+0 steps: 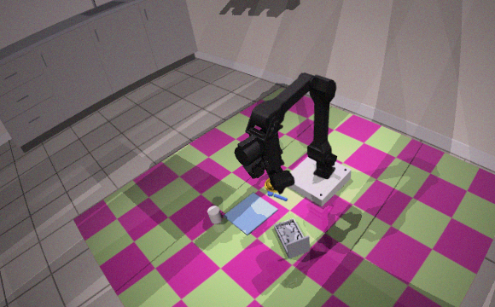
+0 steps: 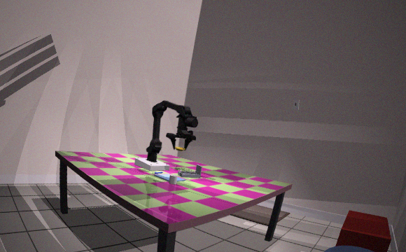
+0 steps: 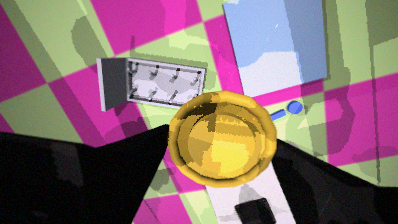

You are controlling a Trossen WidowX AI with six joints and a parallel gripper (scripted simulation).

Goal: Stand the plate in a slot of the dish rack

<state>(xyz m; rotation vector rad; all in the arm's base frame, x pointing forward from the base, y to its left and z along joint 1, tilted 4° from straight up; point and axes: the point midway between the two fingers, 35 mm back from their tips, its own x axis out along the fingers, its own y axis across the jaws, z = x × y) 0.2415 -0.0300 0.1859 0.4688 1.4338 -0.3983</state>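
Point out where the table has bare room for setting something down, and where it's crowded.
Bare checkered room lies on the table past the dish rack, and along its edges. It is crowded between the arm's base, blue mat, blue utensil, white cup and rack. The gripper holds the plate aloft.
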